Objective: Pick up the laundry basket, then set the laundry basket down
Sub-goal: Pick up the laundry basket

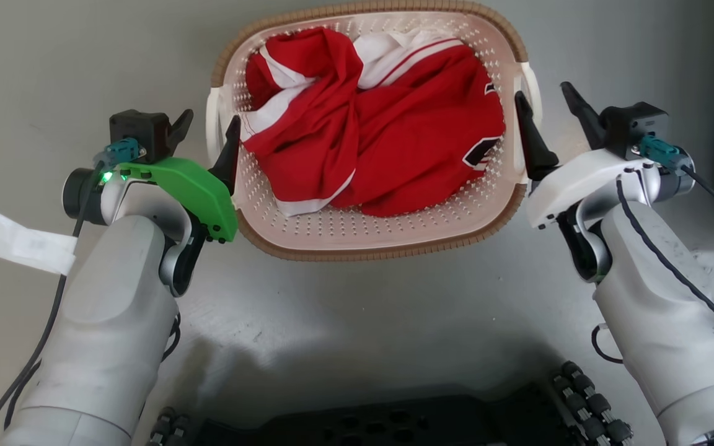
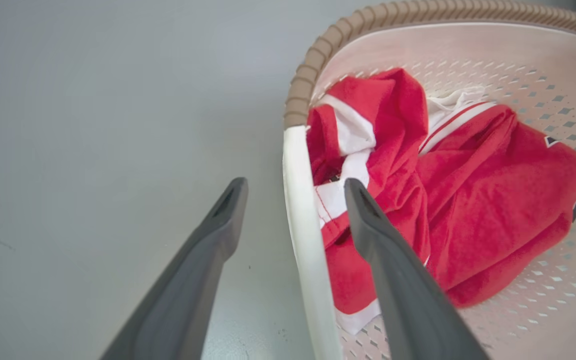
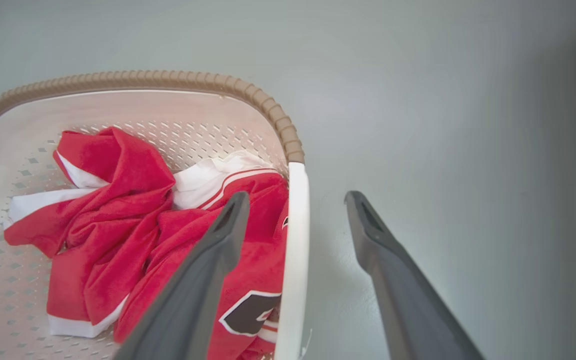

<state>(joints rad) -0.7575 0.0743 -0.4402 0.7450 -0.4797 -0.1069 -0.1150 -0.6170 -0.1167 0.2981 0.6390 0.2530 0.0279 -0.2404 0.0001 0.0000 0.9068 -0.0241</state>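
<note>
1. The laundry basket (image 1: 344, 230), cream-white and perforated with a brown woven-look rim, is sitting on the grey floor (image 1: 394, 310), holding a crumpled red-and-white garment (image 1: 394, 136).
2. The left hand (image 1: 213, 116) is straddling the white left handle (image 2: 300, 200), fingers apart.
3. The right hand (image 1: 540, 90) is straddling the right handle (image 3: 295, 225), fingers apart.

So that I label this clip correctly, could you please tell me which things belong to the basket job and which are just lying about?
Part of the job: laundry basket; left gripper, open astride one white handle; right gripper, open astride the other.
Just lying about: red and white clothes in the basket; white tag by the left arm; grey floor.
</note>
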